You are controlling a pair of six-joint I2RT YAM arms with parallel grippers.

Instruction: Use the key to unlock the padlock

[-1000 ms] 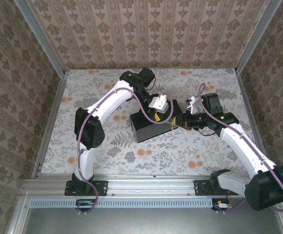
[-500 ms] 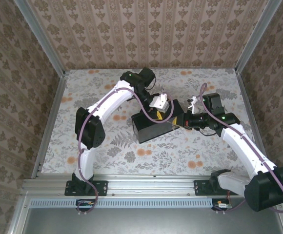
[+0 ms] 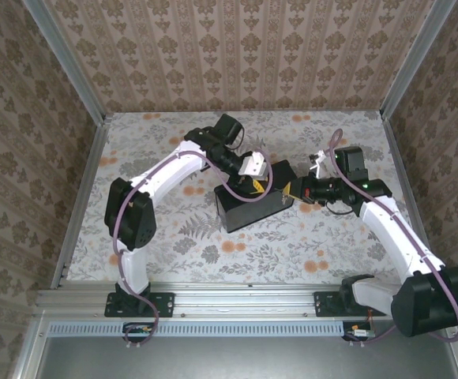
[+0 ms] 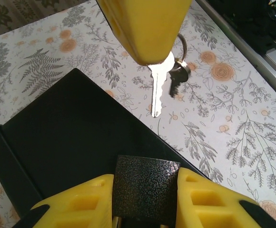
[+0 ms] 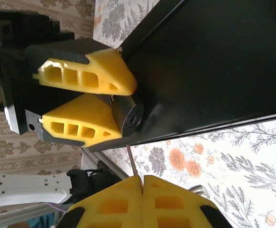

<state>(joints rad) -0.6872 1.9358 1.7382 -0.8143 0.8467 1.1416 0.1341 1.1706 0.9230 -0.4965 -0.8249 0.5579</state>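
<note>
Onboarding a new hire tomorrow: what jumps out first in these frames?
The key, pinched in the right hand, points at the padlock but is not yet in it. The left hand clamps that padlock by a black box mid-table.

The black box (image 3: 241, 212) blocks the desk (image 3: 174, 237) middle; left fingers (image 4: 76, 209) and right fingers (image 4: 142, 28) crowd its near edge, toward the right. Left and near lie open.
</note>
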